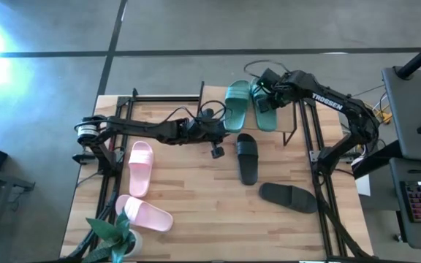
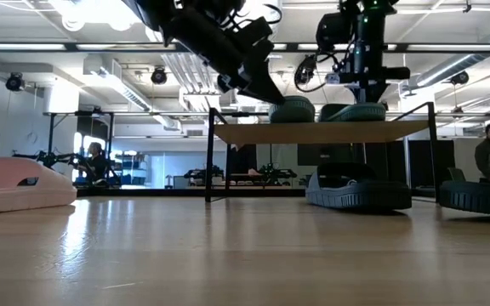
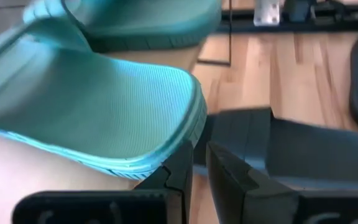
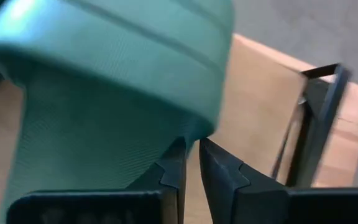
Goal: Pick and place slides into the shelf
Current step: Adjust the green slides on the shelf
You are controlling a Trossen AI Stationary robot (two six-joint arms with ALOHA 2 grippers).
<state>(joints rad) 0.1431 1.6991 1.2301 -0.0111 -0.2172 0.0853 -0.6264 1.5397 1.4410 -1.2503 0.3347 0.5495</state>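
Both teal slides already lying on the shelf. Left tool closed, empty, at the heel edge of one; right tool nearly shut, gripping nothing visible, over the other. Best to nudge gently, squaring the pair without pushing it off. Black slides and pink slides waiting on the tabletop; black one in front of the shelf, well below the grippers.

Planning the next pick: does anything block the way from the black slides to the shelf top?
Both teal slides already fill the shelf top, with both grippers there. The black slides lie on the table.
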